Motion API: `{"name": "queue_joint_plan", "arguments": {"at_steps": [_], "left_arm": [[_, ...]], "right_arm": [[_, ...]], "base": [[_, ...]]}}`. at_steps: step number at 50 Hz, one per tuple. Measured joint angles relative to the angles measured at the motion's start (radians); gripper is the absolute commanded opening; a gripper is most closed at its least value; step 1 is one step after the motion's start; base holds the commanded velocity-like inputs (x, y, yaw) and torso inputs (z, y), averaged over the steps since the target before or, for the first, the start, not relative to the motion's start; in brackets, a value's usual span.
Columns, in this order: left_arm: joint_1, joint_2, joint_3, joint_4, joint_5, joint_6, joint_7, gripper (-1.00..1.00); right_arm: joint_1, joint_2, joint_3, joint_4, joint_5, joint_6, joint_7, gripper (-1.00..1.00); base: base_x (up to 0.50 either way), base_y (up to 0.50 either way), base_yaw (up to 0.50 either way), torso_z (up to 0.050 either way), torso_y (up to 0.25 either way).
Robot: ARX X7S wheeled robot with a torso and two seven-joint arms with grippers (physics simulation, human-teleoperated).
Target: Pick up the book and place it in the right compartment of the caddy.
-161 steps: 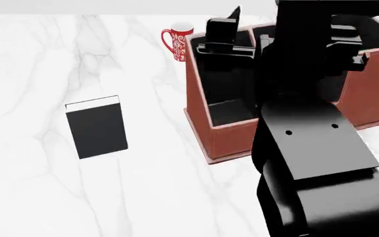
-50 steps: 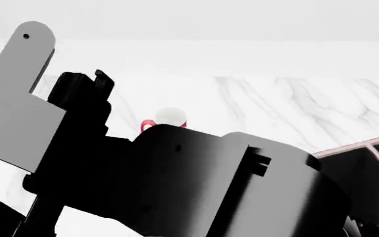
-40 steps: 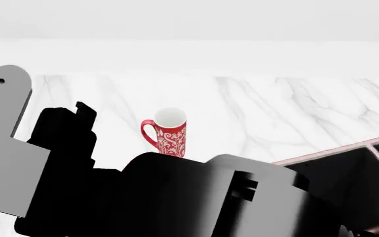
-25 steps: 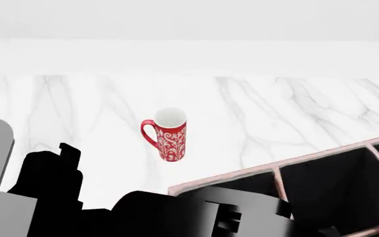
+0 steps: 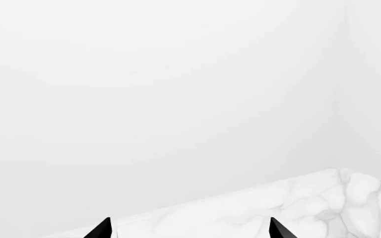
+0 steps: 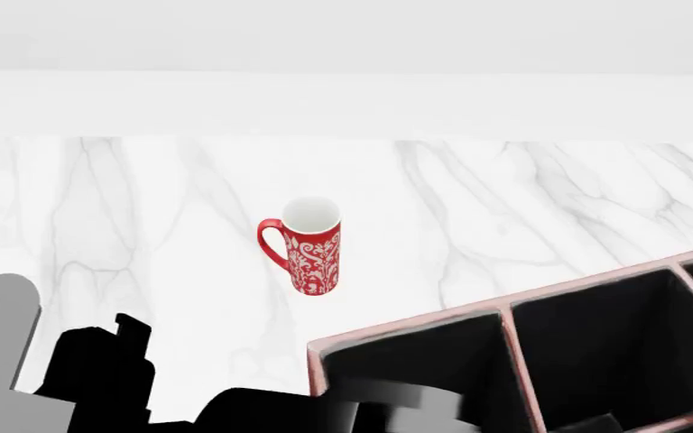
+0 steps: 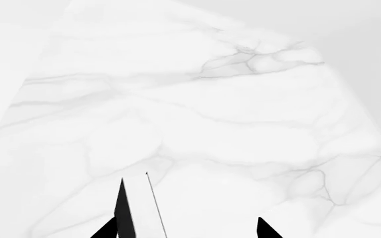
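Book first: I cannot place it with any certainty. In the right wrist view a thin black sliver (image 7: 125, 208) with a pale strip along it stands up just beside one fingertip (image 7: 109, 231), and it may be a cover and page edge (too little of it shows to tell).

My right tool (image 7: 187, 229) is spread wide over the marble counter (image 7: 197, 114), and nothing spans the gap between its tips. My left tool (image 5: 190, 230) is spread just as wide and grips nothing. It points at a plain white wall, with only a corner of the counter below it.

From the head view, the caddy (image 6: 407, 327) sits at the lower right. I can see its pink rim, a divider (image 6: 518, 361) and its black-lined compartments. The mug (image 6: 307, 248) stands upright on the counter beyond the caddy's left corner, apart from it, with its handle turned to the left. Black and grey arm parts (image 6: 94, 379) fill the lower left corner.
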Motion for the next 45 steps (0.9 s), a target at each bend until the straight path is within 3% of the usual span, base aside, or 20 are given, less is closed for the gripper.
{"name": "queue_joint_plan", "arguments": {"at_steps": [45], "left_arm": [[0.002,0.005,0.050,-0.010,0.035,0.022,0.002,1.00]], "right_arm": [[-0.098,-0.038,-0.250,0.222,-0.161,-0.187,-0.058,1.00]], "base": [[0.00,0.00,0.00,0.000,0.000]]}}
